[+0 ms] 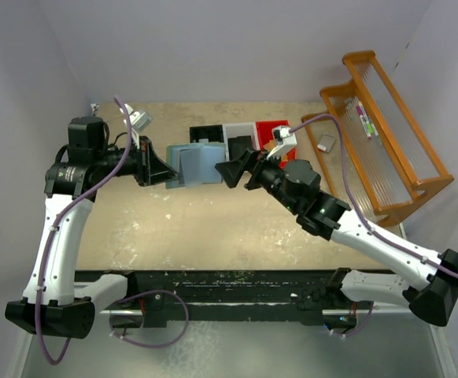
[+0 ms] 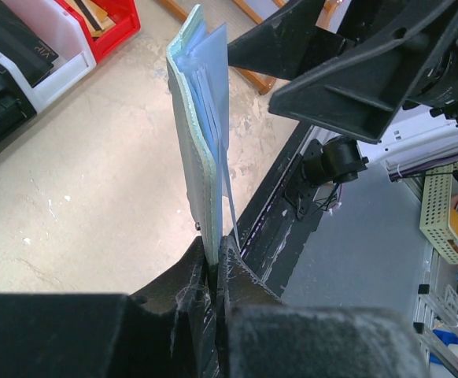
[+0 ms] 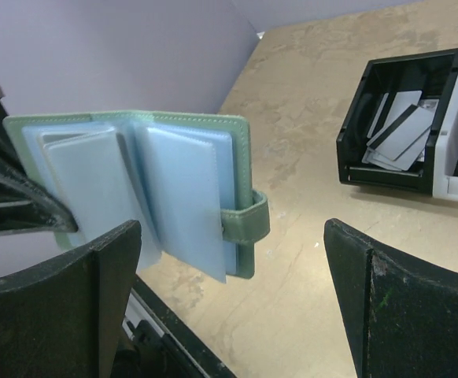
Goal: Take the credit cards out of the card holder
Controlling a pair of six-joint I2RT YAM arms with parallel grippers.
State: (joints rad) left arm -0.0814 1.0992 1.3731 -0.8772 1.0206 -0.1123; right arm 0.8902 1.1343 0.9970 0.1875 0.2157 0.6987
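The card holder (image 1: 193,164) is a pale teal folding wallet held up off the table between the two arms. My left gripper (image 1: 168,169) is shut on its left edge. From the left wrist, the card holder (image 2: 197,142) stands edge-on out of the closed left gripper (image 2: 213,261). In the right wrist view the card holder (image 3: 134,181) hangs open, showing pale blue sleeves and a closing strap (image 3: 249,220). One sleeve shows a pale rectangle; I cannot tell whether it is one of the credit cards. My right gripper (image 3: 230,236) is open just short of the strap, touching nothing.
Black (image 1: 209,135), white (image 1: 237,135) and red (image 1: 270,130) bins stand in a row behind the holder. Several pale cards (image 3: 402,130) lie in the black bin (image 3: 355,150). An orange rack (image 1: 378,134) stands at the far right. The table's dark front rail (image 1: 237,283) runs below.
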